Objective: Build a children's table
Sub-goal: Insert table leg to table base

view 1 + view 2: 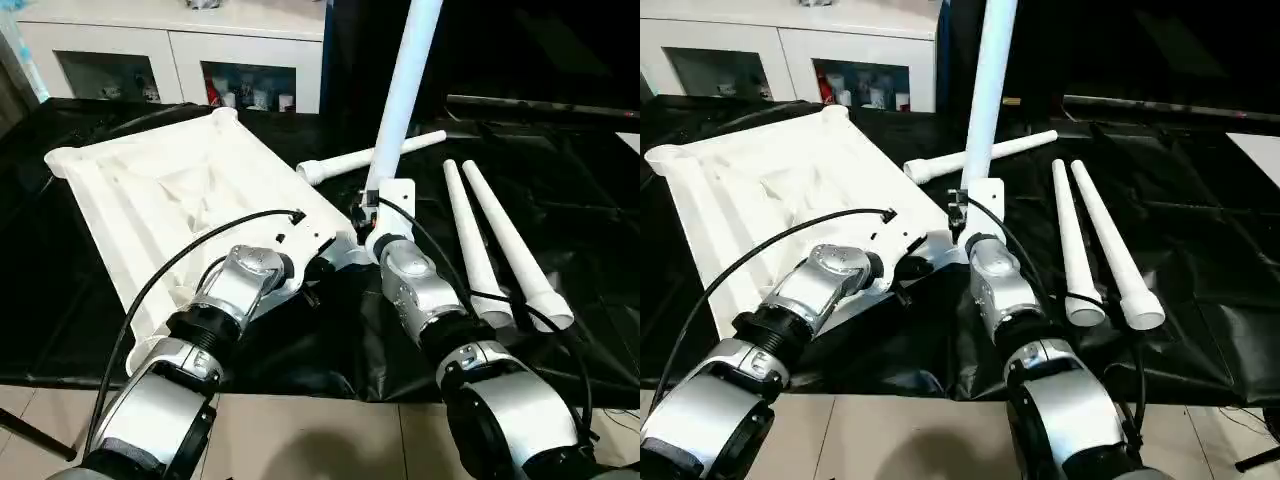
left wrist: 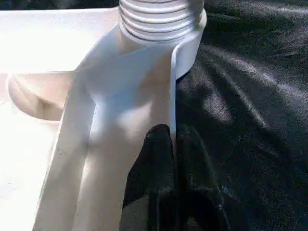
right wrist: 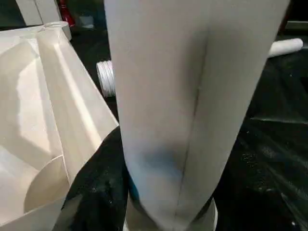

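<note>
So, the table top (image 1: 180, 200) is laid upside down on a black sheet (image 1: 560, 200), ribbed underside up, taking up the 9 to 11 o'clock part of the head view. A round corner socket (image 1: 62, 157) can be seen at its far left corner.

One leg (image 1: 400, 95) is stood upright in the near right corner of the top, right about the center of the view, running up toward 12 o'clock and out of the picture. In the left wrist view its threaded end (image 2: 161, 17) is seen sitting in the corner socket, with several thread rings still exposed above the rim.

The left gripper (image 2: 173, 154) is pinched on the thin edge wall of the top just beside that corner, one black finger on each side of the wall. The right gripper (image 1: 372, 225) is clamped around the lower part of the upright leg, and the leg's white tube is seen up close in the right wrist view.

Three more legs are lying loose on the sheet. One (image 1: 370, 157) is laid crosswise near 1 o'clock, just behind the upright leg. The other two (image 1: 475, 245) (image 1: 515, 250) are laid side by side at 3 o'clock, wide ends toward the robot.

A white cabinet (image 1: 180, 50) with glass doors is seen along the back at 11 o'clock.
</note>
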